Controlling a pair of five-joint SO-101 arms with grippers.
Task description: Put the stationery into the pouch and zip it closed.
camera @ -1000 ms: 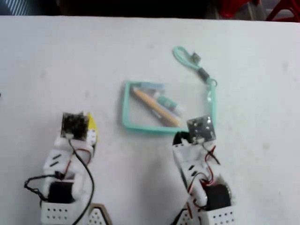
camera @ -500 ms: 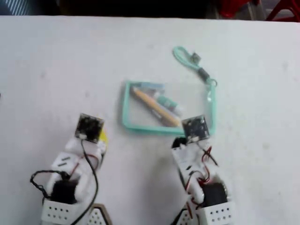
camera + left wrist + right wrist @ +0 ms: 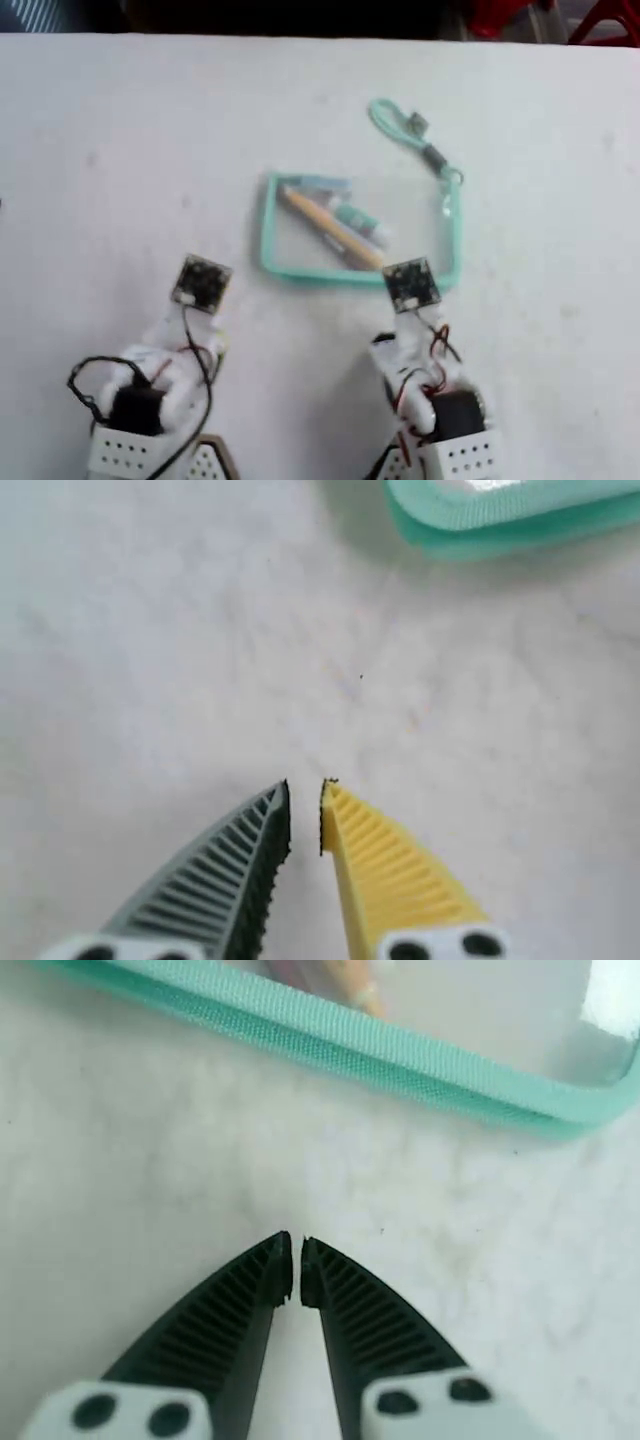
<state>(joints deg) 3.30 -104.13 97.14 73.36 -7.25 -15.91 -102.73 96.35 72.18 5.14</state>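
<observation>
Both my arms sit tucked low at the near edge of the white table (image 3: 130,110), wrists tipped down toward its top. My left pincer (image 3: 305,792), one grey finger and one yellow, has only a thin slit between its tips and grips nothing. It hangs over bare table, with the near left corner of the pouch (image 3: 500,518) a little way beyond it. My right pincer (image 3: 297,1248), both fingers black, is pinched almost tip to tip and is also empty. It points at the pouch's near teal edge (image 3: 350,1042), close to it but not touching.

Farther out, the clear, teal-bordered pouch (image 3: 266,228) lies flat. Inside it a wooden pencil (image 3: 328,230) lies slantwise beside a small teal-and-white item (image 3: 362,222). I cannot tell whether the zip is closed. A teal strap (image 3: 392,122) trails from the pouch's far right corner.
</observation>
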